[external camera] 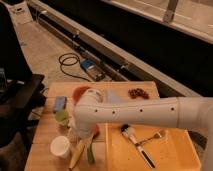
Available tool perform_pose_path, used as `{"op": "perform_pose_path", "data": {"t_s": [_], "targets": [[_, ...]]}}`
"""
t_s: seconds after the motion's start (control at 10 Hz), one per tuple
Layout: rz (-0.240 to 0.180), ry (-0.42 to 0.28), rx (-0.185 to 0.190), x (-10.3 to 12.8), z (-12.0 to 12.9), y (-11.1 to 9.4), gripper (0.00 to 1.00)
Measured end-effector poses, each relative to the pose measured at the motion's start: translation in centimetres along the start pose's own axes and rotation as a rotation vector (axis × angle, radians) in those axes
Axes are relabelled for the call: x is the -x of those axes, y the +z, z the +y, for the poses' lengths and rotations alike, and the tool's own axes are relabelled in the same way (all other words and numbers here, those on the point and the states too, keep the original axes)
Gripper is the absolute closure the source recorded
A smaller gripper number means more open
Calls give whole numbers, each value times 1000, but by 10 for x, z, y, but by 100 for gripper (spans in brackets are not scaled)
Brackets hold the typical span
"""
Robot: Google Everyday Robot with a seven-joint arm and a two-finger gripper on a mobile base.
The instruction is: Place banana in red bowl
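Note:
The banana (76, 154) is pale yellow and lies on the wooden table near the front edge, beside a dark green slender vegetable (90, 153). The red bowl (80, 92) sits at the back left of the table, partly hidden behind my white arm. My arm reaches in from the right, and its bulky wrist (92, 112) covers the middle of the table. My gripper (76, 135) points down just above the banana's upper end and is mostly hidden under the wrist.
A white cup (60, 146) stands left of the banana. A blue object (60, 103) and a green item (62, 117) lie at the left. An orange-red fruit (95, 131) peeks from under the arm. A yellow bin (170, 155) with a brush and a fork is at the right. A dark cluster (138, 93) is at the back.

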Motion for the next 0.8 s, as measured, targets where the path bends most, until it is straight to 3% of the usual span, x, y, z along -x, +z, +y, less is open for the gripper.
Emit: {"op": "perform_pose_path", "data": {"t_s": [0.2,0.5,0.8], "targets": [[-21,28,-5,-9,-1,14,35],[-32,61,-10,-19,-1,19,35],[-62,69,-13,-18,-7,31,35]]}}
